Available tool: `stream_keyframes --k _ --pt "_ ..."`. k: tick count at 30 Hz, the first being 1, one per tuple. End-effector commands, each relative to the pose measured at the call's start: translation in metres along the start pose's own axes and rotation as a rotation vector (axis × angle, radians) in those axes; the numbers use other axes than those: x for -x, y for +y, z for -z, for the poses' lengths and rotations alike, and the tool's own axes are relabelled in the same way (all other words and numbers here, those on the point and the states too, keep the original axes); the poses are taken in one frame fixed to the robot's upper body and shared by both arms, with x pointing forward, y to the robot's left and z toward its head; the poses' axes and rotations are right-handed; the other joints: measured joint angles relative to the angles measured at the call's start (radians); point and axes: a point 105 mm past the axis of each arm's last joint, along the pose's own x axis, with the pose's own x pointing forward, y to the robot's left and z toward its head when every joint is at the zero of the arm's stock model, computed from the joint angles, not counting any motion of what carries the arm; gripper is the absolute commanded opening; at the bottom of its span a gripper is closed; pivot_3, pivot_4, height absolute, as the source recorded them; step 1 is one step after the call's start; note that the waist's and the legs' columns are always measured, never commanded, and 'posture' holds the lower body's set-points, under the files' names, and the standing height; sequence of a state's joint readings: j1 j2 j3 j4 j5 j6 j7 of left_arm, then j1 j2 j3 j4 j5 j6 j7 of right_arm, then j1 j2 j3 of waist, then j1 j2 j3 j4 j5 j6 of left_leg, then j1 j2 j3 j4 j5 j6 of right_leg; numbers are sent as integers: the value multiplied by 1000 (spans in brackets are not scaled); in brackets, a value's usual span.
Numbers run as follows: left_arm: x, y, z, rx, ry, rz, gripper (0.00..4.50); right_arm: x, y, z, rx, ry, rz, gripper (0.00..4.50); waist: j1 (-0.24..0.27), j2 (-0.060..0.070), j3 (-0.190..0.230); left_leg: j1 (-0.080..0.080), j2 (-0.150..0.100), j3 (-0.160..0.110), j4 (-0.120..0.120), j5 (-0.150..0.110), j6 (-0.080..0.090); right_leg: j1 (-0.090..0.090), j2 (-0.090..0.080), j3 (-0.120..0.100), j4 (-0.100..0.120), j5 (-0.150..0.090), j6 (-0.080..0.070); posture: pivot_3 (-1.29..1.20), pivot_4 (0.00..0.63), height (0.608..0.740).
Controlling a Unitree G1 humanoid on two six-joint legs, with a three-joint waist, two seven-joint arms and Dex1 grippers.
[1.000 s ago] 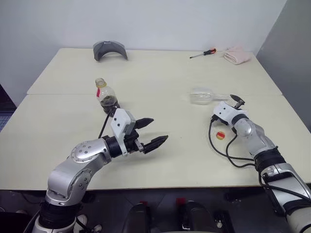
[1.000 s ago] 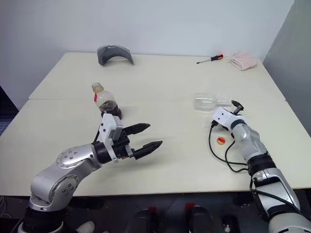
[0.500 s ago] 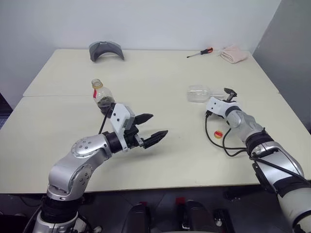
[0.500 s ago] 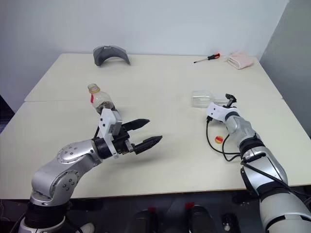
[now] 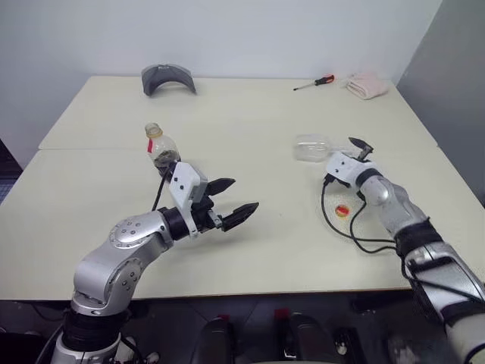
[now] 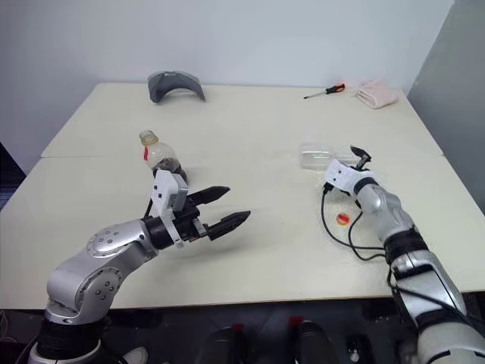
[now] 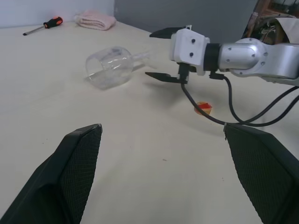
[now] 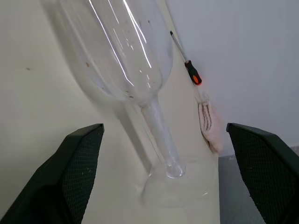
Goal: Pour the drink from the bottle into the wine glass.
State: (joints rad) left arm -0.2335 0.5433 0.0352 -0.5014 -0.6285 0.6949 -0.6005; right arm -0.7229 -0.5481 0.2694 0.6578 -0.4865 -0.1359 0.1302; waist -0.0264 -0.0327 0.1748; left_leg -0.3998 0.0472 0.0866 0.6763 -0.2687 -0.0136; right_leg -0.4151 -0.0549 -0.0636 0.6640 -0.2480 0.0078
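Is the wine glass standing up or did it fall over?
Fallen over. The wine glass lies on its side on the table, bowl and stem both flat.

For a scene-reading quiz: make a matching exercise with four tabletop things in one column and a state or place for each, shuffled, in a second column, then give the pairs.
Things:
1. clear stemmed wine glass
2. small clear plastic bottle with a red neck strip
3. red-handled screwdriver
4. curved grey object

States or places:
A. at the table's far edge, beside a pink cloth
B. lying on its side
C. far left end of the table
D. standing upright, dark liquid at the bottom

Pairs: 1-B, 2-D, 3-A, 4-C
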Motion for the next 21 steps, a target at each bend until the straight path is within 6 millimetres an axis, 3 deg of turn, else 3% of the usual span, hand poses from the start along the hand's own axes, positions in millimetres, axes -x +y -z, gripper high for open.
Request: stream_keyframes --k 1,12,21 --pt "-1 -5 -11 -23 -39 20 4479 12 -25 -15 -7 -41 58 4500 0 0 0 0 0 0 0 0 0 0 0 0 0 0 0 0 150 740" --pt "-1 -7 -12 -19 -42 27 4479 36 -30 -21 -7 -19 71 4500 1 0 0 1 0 -1 0 0 0 0 1 -1 1 0 1 0 150 740" --pt "-1 -10 -11 -13 -44 27 4479 41 -23 -19 -25 -3 62 4500 1 0 0 1 0 -1 0 0 0 0 1 -1 1 0 1 0 150 740"
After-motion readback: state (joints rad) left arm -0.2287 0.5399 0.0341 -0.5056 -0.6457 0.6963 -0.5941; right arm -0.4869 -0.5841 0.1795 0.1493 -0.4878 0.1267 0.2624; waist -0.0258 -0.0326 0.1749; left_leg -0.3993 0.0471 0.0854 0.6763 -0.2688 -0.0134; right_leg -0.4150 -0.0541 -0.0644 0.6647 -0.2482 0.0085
